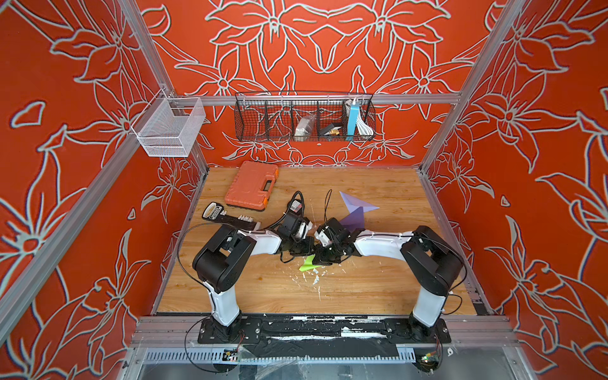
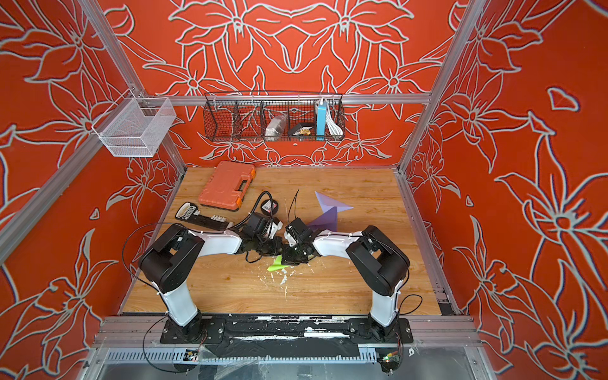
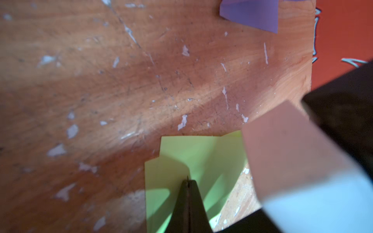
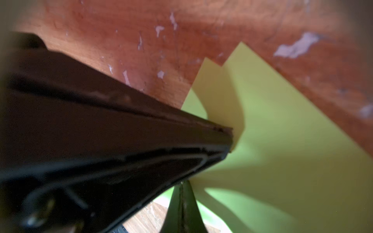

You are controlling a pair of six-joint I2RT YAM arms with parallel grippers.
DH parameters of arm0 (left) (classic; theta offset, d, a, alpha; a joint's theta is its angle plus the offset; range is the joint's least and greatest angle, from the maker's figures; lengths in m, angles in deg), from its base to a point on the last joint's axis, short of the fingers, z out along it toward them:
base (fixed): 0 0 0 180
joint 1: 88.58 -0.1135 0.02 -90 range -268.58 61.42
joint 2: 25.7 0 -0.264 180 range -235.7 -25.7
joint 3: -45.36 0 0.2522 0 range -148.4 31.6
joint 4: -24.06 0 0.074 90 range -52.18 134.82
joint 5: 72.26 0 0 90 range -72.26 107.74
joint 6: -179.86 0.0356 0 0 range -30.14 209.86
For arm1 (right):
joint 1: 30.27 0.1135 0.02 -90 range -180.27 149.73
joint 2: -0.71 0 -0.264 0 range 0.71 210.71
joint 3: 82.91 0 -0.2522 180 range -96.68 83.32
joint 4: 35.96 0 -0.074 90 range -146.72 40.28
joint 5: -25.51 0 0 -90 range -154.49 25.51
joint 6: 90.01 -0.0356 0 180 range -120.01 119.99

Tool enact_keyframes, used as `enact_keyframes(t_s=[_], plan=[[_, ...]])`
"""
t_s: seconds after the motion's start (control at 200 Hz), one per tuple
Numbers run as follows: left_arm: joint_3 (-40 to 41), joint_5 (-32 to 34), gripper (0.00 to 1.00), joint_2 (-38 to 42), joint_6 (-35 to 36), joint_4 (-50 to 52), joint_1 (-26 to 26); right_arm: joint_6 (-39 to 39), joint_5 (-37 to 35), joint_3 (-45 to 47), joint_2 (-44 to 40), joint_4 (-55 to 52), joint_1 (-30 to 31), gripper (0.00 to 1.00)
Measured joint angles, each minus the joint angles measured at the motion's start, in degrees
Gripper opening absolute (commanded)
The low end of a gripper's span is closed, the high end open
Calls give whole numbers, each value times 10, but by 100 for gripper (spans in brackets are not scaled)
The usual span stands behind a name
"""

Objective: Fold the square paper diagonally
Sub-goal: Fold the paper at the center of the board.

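Observation:
The green paper [image 1: 306, 264] [image 2: 275, 265] lies on the wooden table [image 1: 378, 279], mostly hidden under both grippers. In the wrist views it shows as two layers [image 3: 201, 153] [image 4: 282, 121] with stepped, misaligned edges. My left gripper [image 1: 302, 251] [image 2: 272, 250] [image 3: 188, 180] is shut, its tips down on the paper. My right gripper [image 1: 324, 259] [image 2: 292, 259] [image 4: 182, 184] is shut too, its tips over the paper right beside the left fingers [image 4: 228, 139]. I cannot tell whether either pinches a layer.
A folded purple paper [image 1: 353, 210] lies just behind the grippers. Orange tool case [image 1: 251, 186], a black remote-like bar [image 1: 230, 218] and a round black item [image 1: 296, 206] sit back left. Wire baskets [image 1: 304, 116] [image 1: 169, 128] hang on the frame. White flakes [image 1: 316, 279] dot the table.

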Motion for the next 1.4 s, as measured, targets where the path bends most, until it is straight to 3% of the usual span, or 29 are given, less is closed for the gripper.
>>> enact_keyframes(t_s=[0.951,1.396], plan=[[-2,-2,0,-2,0,3,0,-1,-10,33,-22,24,35,0],[-5,6,0,-3,2,3,0,26,-39,2,-85,-83,15,0]])
